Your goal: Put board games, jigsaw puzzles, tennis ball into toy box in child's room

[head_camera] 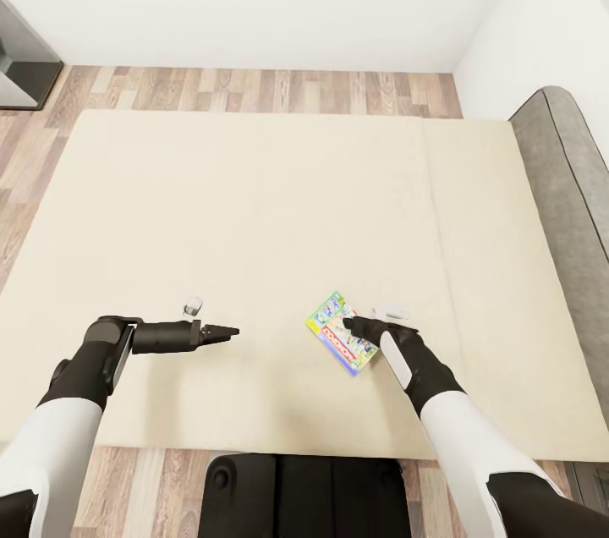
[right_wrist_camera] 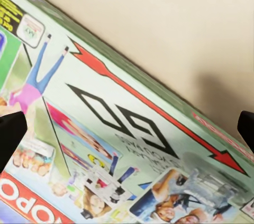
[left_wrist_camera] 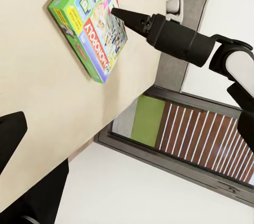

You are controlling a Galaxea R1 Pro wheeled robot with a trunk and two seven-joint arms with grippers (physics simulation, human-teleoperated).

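You are looking straight down on the bed, whose beige cover takes up most of the head view, with a strip of wood-plank floor between it and the white wall at the top of the frame and the grey headboard curving down the right edge.

Your two arms come in from the bottom corners. The left gripper sits in the lower left of centre, pointing toward the right of the frame, over bare mattress; its fingertips look drawn together to a point in the head view, yet in the left wrist view its two dark fingers stand apart at the lower left, so I cannot tell its state for sure.

The right gripper is lower right of centre, right over the board game. In the right wrist view its dark fingertips show at opposite edges of the frame, spread wide with the box lid between them, not yet clamped.

The board game is a green-edged Monopoly box lying flat on the mattress, near the bottom of the frame. Its long axis runs diagonally, from upper left to lower right. Seen in the left wrist view, the right gripper points down at the box's upper face rather than at an edge.

The right arm is clearly the nearer one; the left is well apart from the box. I judge you will need the fingers across the box's short width, straddling an edge, for a grip to hold.
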